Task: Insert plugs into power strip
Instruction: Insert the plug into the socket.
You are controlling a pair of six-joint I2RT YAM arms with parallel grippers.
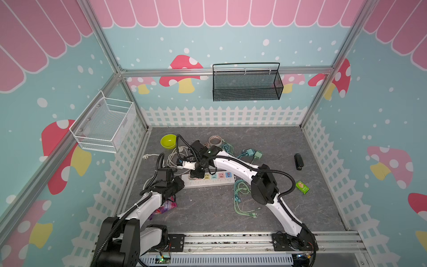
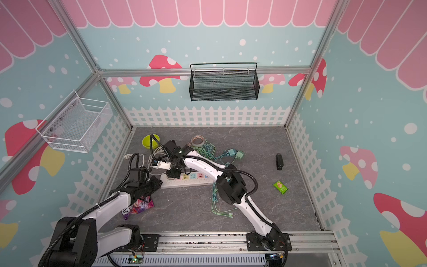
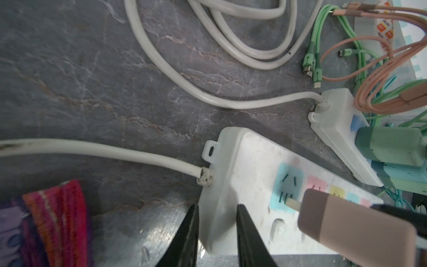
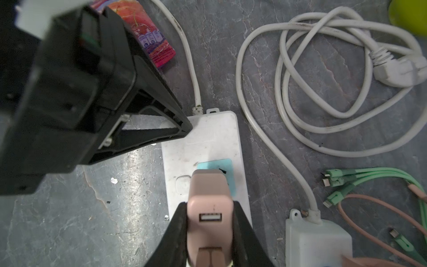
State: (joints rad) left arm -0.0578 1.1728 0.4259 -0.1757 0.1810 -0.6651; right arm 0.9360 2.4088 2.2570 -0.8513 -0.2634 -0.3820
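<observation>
Right gripper (image 1: 197,173) in a top view points down over the left end of the power strip (image 1: 209,184). The strip lies left of the table's (image 1: 288,208) centre, its long side along the front edge. What the gripper holds is hidden here. Left gripper (image 1: 179,183) sits low at the same end of the strip. Two loose plugs (image 1: 253,153), teal and mint, lie toward the rear edge, well apart from the strip. Green bowl (image 1: 168,141) near the rear left corner

Left wrist: left gripper's fingers (image 3: 191,231) stand a little apart, straddling the strip's cord end; can't tell if they pinch it. Salmon plug (image 3: 346,226) is tilted over the strip with its prong tip at the blue socket (image 3: 288,182), not seated. Second white strip (image 3: 335,120) lies just beside, with a green plug (image 3: 390,145) sitting on it

Right wrist: right gripper is clamped on the salmon plug's sides, USB port facing the camera, plug over the blue socket and covering most of it. Left gripper's tips are at the strip's cord-end corner. Coiled white cord (image 4: 323,92) lies beside the strip, and a snack pouch (image 4: 150,39) shows behind the left gripper
</observation>
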